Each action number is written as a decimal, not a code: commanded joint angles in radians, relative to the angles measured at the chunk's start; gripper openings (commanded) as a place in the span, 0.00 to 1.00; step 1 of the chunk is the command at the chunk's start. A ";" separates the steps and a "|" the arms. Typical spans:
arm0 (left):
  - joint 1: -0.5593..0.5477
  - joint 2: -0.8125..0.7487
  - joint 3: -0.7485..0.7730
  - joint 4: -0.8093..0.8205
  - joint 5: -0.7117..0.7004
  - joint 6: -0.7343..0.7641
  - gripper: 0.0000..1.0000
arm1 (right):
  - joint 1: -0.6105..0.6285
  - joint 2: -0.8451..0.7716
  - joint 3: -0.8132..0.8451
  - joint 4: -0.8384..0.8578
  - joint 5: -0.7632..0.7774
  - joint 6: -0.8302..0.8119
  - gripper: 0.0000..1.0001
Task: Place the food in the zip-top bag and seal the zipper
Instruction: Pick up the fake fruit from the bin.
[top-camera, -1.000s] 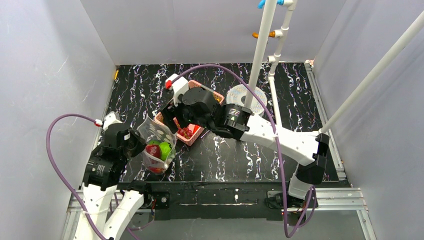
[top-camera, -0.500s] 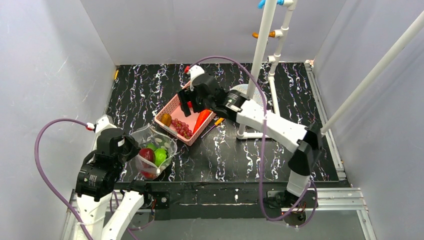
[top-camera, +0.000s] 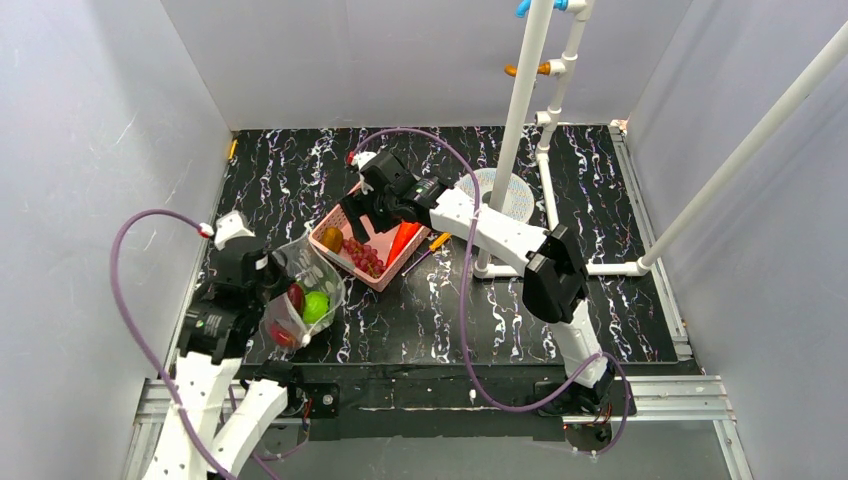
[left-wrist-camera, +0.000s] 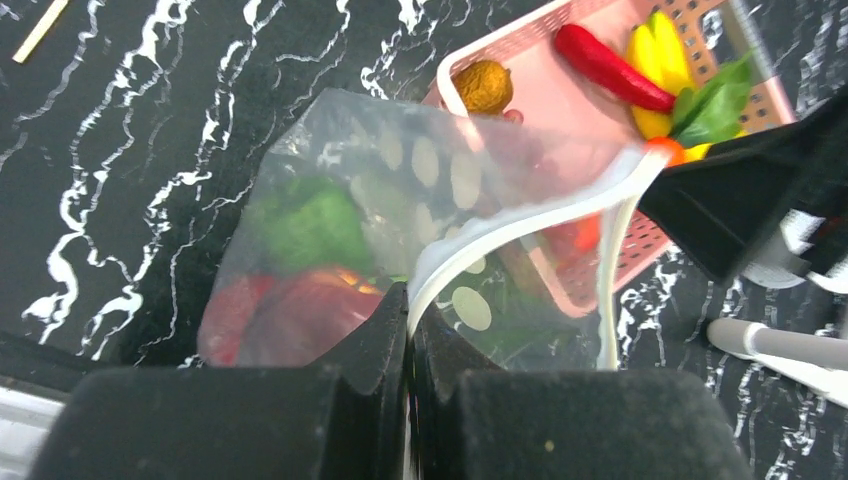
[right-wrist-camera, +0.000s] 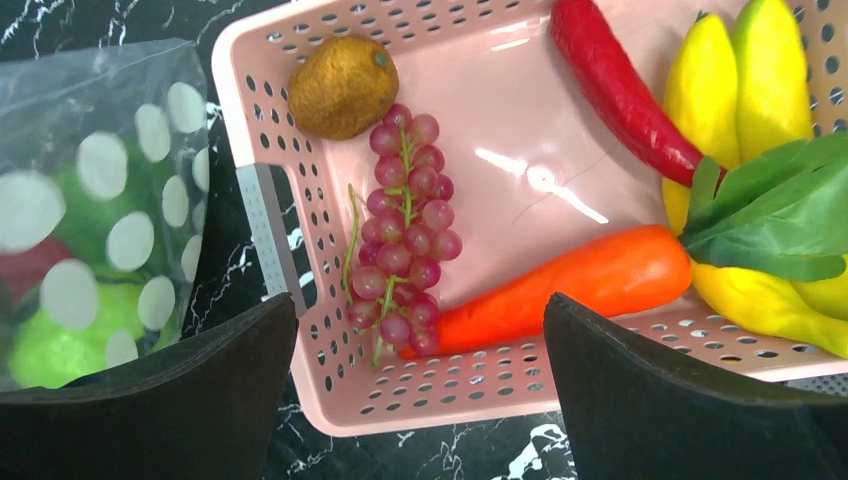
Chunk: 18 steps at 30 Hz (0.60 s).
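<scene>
My left gripper (left-wrist-camera: 410, 330) is shut on the zipper strip (left-wrist-camera: 520, 225) at the mouth of the clear dotted zip-top bag (left-wrist-camera: 400, 200), holding it up left of the pink basket (top-camera: 385, 280). It also shows from above (top-camera: 266, 286). A red apple (left-wrist-camera: 290, 315) and a green piece (left-wrist-camera: 305, 225) are in the bag. My right gripper (right-wrist-camera: 420, 390) is open and empty above the basket (right-wrist-camera: 400, 410). In the basket lie purple grapes (right-wrist-camera: 405, 230), a carrot (right-wrist-camera: 570, 285), a red chili (right-wrist-camera: 615, 90), a brown-orange fruit (right-wrist-camera: 343, 87), yellow pieces (right-wrist-camera: 745, 90) and a green leafy piece (right-wrist-camera: 780, 210).
An orange-handled screwdriver (top-camera: 435, 243) lies just right of the basket. A white pipe frame (top-camera: 515, 140) and a white round disc (top-camera: 502, 188) stand behind it. Grey walls close in the black marbled table (top-camera: 450, 320) on three sides.
My right gripper has come down lower over the basket, empty. My left gripper dipped with the bag and then lifted it again, tilted toward the basket.
</scene>
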 joint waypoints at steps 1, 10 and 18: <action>-0.002 0.097 -0.137 0.160 0.083 -0.006 0.00 | -0.003 -0.046 0.042 -0.001 -0.041 -0.002 0.98; -0.002 0.111 0.102 0.013 0.048 -0.002 0.00 | -0.021 -0.040 0.005 -0.001 -0.097 -0.016 0.98; -0.002 -0.039 -0.005 0.032 0.001 -0.023 0.00 | -0.031 0.059 0.076 -0.038 -0.177 -0.076 0.98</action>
